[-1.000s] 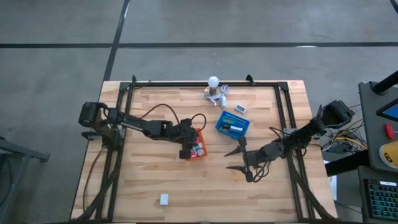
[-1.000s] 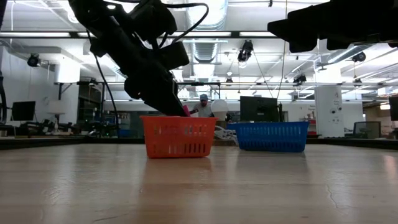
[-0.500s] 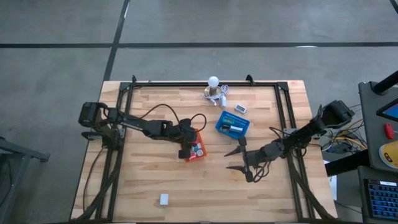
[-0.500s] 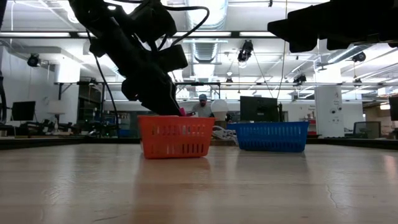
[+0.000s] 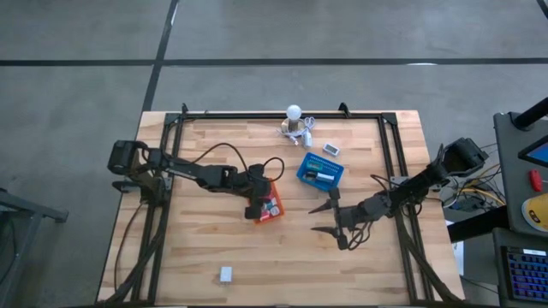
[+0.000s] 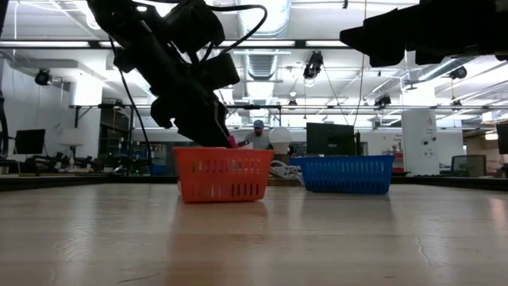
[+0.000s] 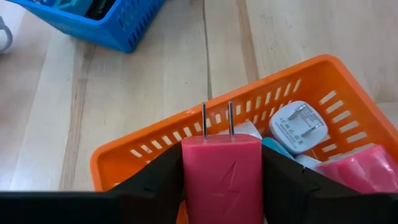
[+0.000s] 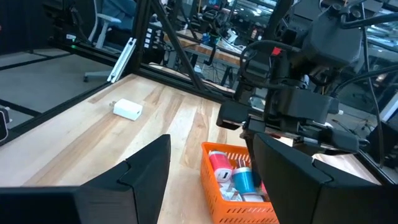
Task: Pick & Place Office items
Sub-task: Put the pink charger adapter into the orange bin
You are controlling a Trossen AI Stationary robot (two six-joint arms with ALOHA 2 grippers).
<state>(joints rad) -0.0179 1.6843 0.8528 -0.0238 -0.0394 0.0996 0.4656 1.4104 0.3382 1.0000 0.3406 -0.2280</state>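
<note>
My left gripper (image 5: 259, 206) reaches slanting down into the orange basket (image 5: 276, 205), shut on a pink charger (image 7: 221, 174) whose two prongs point away from the wrist. In the basket (image 7: 155, 140) lie a white charger (image 7: 298, 127), a teal piece (image 7: 277, 146) and another pink piece (image 7: 367, 174). The basket stands flat on the table (image 6: 222, 175). My right gripper (image 5: 321, 221) hangs open and level over the table's right middle, with nothing between its fingers (image 8: 211, 180). My left gripper pinches the pink charger by its two side faces (image 7: 186, 180), one dark finger (image 7: 155, 180) on each side. The fingers come slanting down from the table's left. The charger sits inside the basket at its left wall; whether its underside rests on anything is hidden.
A blue basket (image 5: 319, 174) with items stands behind and right of the orange one. One small white piece (image 5: 225, 275) lies near the front edge, another (image 5: 331, 149) near the blue basket. A white bulb cluster with cables (image 5: 295, 120) stands at the far edge.
The orange basket has slid a little toward the table's left edge, with my left gripper and the pink charger inside it.
</note>
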